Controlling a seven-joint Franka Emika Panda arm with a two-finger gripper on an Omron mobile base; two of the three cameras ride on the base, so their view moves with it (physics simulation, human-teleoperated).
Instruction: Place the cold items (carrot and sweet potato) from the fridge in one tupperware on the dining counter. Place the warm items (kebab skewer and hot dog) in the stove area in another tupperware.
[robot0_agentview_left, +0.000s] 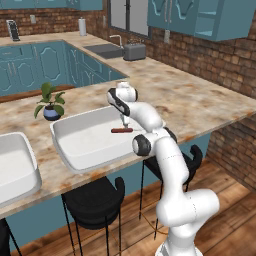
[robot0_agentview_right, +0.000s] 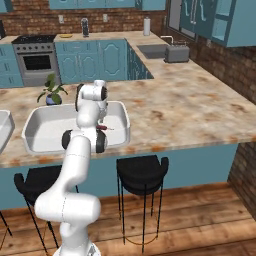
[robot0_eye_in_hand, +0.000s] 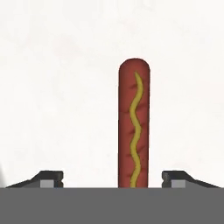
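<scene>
The white robot arm reaches forward over the long beige marbled dining counter (robot0_agentview_left: 200, 105) and points its two-finger gripper (robot0_agentview_left: 124, 123) straight down into a large white rectangular shallow tupperware tub (robot0_agentview_left: 75, 150) with rounded corners and a thick rim. The red-brown hot dog (robot0_eye_in_hand: 134, 122), marked with a wavy yellow line of mustard along its length, lies flat on the tub's white floor directly under the gripper (robot0_eye_in_hand: 112, 177). In the hand view the two dark fingertips (robot0_eye_in_hand: 50, 177) stand wide apart on either side of the sausage's near end, clear of it, so the hand is released and grasps nothing. In the left base view the hot dog (robot0_agentview_left: 121, 131) rests near the tub's right-hand wall, just below the fingers. In the right base view the arm hides most of the sausage, and only a dark red end (robot0_agentview_right: 102, 128) shows beside the arm inside the tub (robot0_agentview_right: 50, 131). A second white tub (robot0_agentview_left: 15, 167) of the same kind sits to the left on the same counter, apart from the first. A small green potted plant in a blue pot (robot0_agentview_left: 50, 104) stands just behind the first tub. Black round stools (robot0_agentview_left: 95, 202) are drawn up below the counter edge.
</scene>
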